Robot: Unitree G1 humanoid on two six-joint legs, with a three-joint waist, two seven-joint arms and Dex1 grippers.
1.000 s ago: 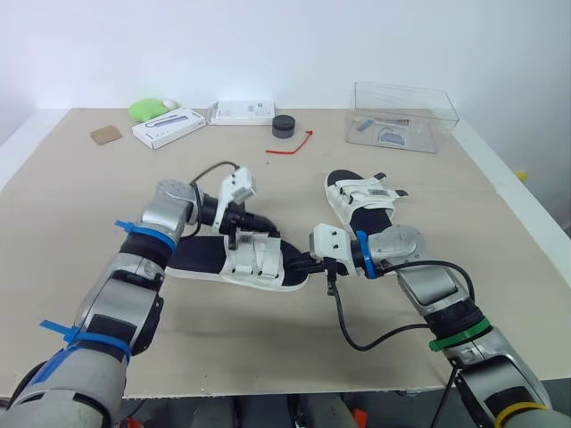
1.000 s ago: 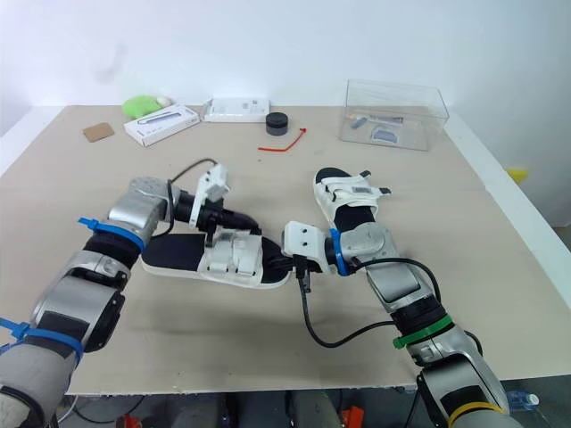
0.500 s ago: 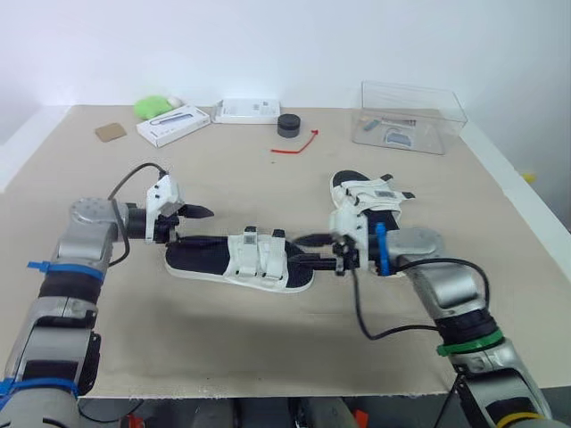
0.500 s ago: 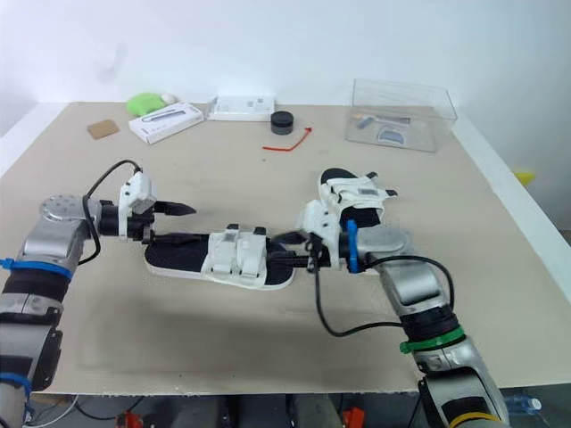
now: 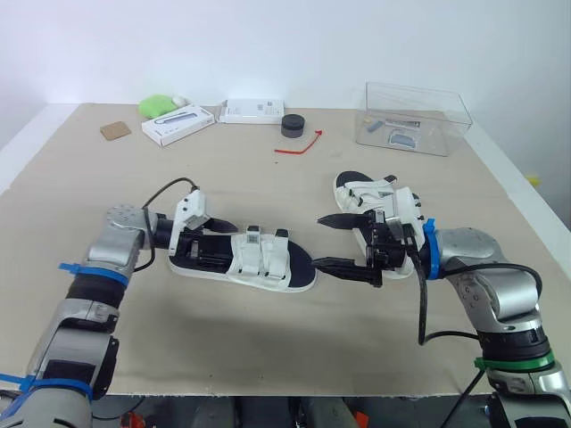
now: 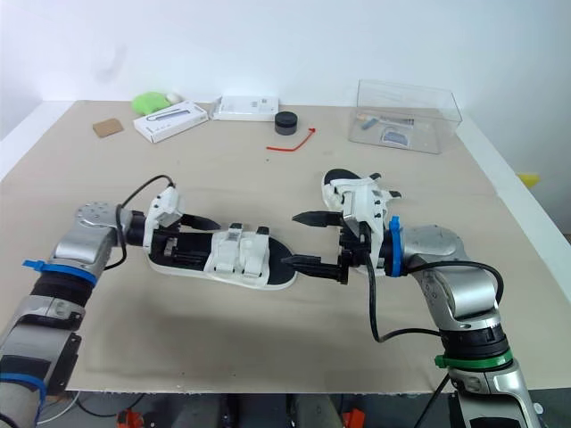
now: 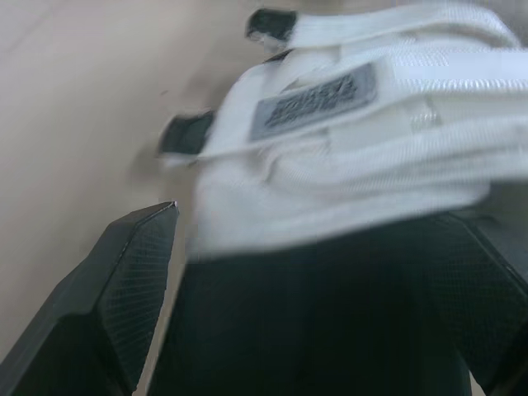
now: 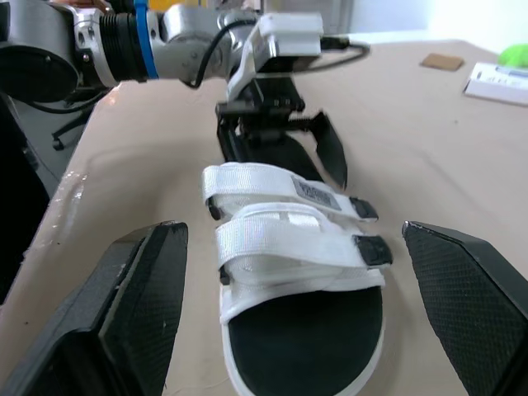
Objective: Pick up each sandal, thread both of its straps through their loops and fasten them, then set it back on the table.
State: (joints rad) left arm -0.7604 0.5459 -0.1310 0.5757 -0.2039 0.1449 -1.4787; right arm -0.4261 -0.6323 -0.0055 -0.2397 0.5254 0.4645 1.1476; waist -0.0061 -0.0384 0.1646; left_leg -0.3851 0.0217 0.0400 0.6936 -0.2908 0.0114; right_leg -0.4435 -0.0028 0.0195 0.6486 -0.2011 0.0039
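A white-strapped sandal [image 5: 259,259] with a black footbed lies flat on the table, both straps lying across it. My left gripper [image 5: 212,243] is open at its heel end, one finger on each side of the heel; its wrist view looks up the footbed to the straps [image 7: 346,124]. My right gripper [image 5: 339,243] stands wide open just off the toe, holding nothing, and its wrist view frames the sandal [image 8: 297,272] between its fingers [image 8: 140,313]. The second sandal [image 5: 364,191] lies on the table just behind the right gripper.
Along the back edge sit a clear plastic box [image 5: 412,118], a black round object [image 5: 291,125], a red tie [image 5: 299,144], two white boxes [image 5: 177,124] [image 5: 252,111], a green object [image 5: 158,105] and a brown card [image 5: 114,131].
Both grippers went from shut to open and let go of the sandal, which now rests flat. The left gripper drew away, then returned to the heel; the right backed off the toe.
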